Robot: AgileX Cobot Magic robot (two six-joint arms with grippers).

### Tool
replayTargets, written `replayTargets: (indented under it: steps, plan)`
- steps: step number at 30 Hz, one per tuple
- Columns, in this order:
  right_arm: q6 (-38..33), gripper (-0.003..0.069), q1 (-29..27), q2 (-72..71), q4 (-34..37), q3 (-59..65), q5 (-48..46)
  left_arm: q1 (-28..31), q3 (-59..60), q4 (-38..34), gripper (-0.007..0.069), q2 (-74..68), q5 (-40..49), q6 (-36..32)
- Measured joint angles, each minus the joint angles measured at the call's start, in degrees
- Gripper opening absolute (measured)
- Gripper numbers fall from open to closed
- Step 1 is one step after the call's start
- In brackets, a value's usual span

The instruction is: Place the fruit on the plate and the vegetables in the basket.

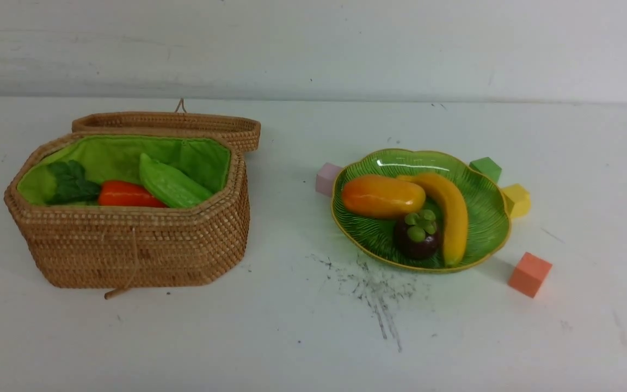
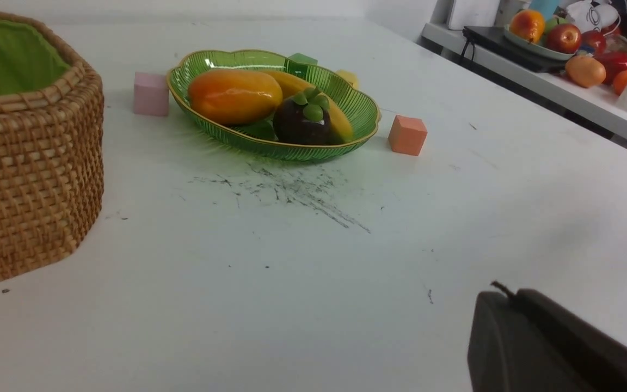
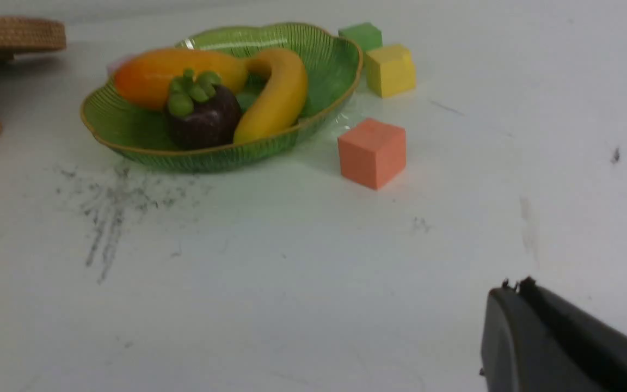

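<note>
With both tools clenched on nothing, sorting looks done: banana, mango and mangosteen share the plate, carrot and gourd the basket at nine o'clock.

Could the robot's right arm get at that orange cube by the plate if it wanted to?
Probably yes. The orange cube stands alone on the table, just off the plate rim on the right arm's side. In the right wrist view, bare tabletop lies between the shut right gripper and the cube.
</note>
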State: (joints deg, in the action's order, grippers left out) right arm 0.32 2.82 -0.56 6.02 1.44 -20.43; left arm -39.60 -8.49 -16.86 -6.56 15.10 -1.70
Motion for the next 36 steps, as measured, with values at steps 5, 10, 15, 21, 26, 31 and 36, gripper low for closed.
replayTargets:
  steps: [5, 10, 15, 21, 26, 31, 36]
  plan:
    - [0.0, 0.0000, -0.1, 0.0, -0.4, -0.1, -0.5, 0.0, 0.0, 0.1, -0.0009, 0.0, 0.0, 0.0]
    - [0.0, 0.0002, -0.2, 0.0, -0.6, -0.1, -0.6, 0.0, 0.0, 0.1, -0.0006, 0.0, 0.0, 0.0]
    - [0.0, 0.0007, -0.3, 0.0, -0.6, -0.1, -0.6, 0.0, 0.0, 0.1, -0.0002, 0.0, 0.0, 0.0]
    - [0.0, 0.0014, -0.3, 0.0, -0.6, -0.1, -0.7, 0.0, 0.0, 0.1, -0.0001, 0.0, 0.0, 0.0]
    - [0.0, 0.0016, -0.3, 0.0, -0.6, -0.1, -0.7, 0.0, 0.0, 0.1, 0.0002, 0.0, 0.0, 0.0]
    - [0.0, 0.0019, -0.3, 0.0, -0.6, -0.1, -0.8, 0.6, 0.0, 2.3, 0.0005, 0.1, -0.7, 0.3]
    - [0.0, 0.0025, -0.3, 0.0, -0.6, -0.1, -0.8, 9.6, 0.0, 7.4, -0.0013, 1.5, -3.5, 5.4]
